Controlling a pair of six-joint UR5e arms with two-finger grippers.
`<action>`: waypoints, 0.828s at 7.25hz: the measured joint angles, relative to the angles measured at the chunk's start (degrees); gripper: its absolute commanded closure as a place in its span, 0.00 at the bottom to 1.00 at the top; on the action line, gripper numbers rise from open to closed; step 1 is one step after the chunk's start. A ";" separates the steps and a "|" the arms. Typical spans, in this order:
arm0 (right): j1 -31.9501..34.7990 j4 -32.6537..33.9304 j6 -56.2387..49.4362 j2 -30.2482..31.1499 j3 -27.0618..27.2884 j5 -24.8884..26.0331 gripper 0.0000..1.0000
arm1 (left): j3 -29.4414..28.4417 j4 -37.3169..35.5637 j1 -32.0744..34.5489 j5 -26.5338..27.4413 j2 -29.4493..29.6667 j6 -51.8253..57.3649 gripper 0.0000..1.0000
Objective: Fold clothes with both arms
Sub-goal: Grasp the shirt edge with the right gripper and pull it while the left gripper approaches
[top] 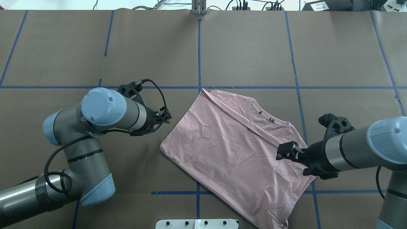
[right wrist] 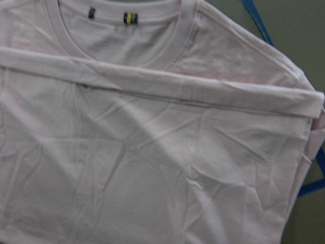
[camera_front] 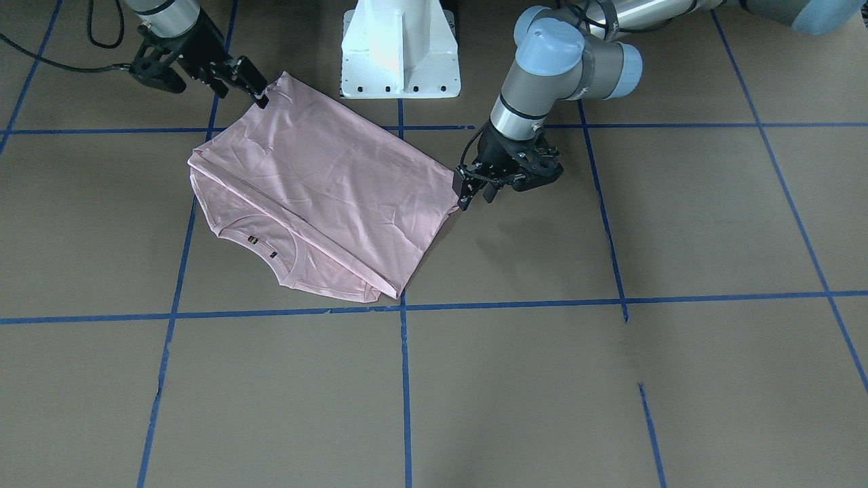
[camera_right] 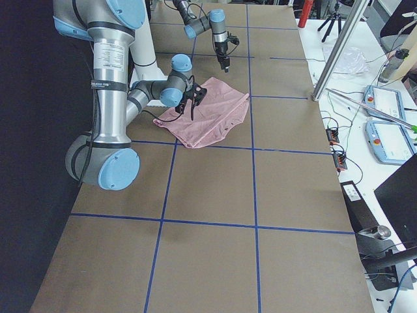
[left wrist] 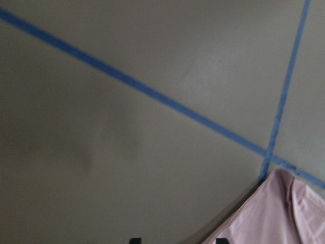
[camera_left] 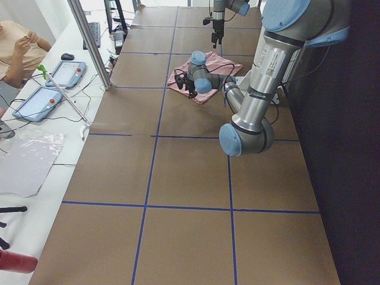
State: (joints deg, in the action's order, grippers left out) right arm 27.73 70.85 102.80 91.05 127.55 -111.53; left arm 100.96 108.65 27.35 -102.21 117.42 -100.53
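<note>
The light pink T-shirt (camera_front: 319,183) lies folded on the brown table, plain side up, its print hidden. Its ribbed collar (top: 267,119) with small tags shows past the fold edge, also in the right wrist view (right wrist: 117,46). My left gripper (camera_front: 475,193) is open and empty, low beside the shirt's corner; its fingertips (left wrist: 134,240) stand apart and the shirt (left wrist: 274,218) is to one side. My right gripper (top: 286,152) hovers over the opposite edge of the shirt (top: 232,149) and looks open, holding nothing.
The white pedestal base (camera_front: 400,47) stands just behind the shirt on the robot's side. Blue tape lines (camera_front: 403,379) grid the table. In the left side view a metal post (camera_left: 89,41), tablets (camera_left: 38,102) and a seated person (camera_left: 18,44) are beyond the far edge.
</note>
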 measured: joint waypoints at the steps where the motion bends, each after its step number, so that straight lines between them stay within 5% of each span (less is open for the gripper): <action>1: 2.28 -0.01 -0.12 -3.19 -2.72 0.59 0.00 | -0.17 -1.49 -2.12 1.56 -0.11 -0.58 0.35; 5: 5.98 -0.01 -0.36 -5.84 -5.14 2.07 0.00 | -0.75 -4.16 -4.74 2.69 0.28 -0.96 0.37; 6: 6.33 0.00 -0.62 -5.89 -5.17 2.09 0.00 | -0.89 -4.35 -5.10 2.71 0.37 -0.97 0.47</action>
State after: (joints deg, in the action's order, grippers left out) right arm 34.07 70.86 102.19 85.16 122.38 -109.43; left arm 100.07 104.30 22.26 -99.50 117.79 -101.51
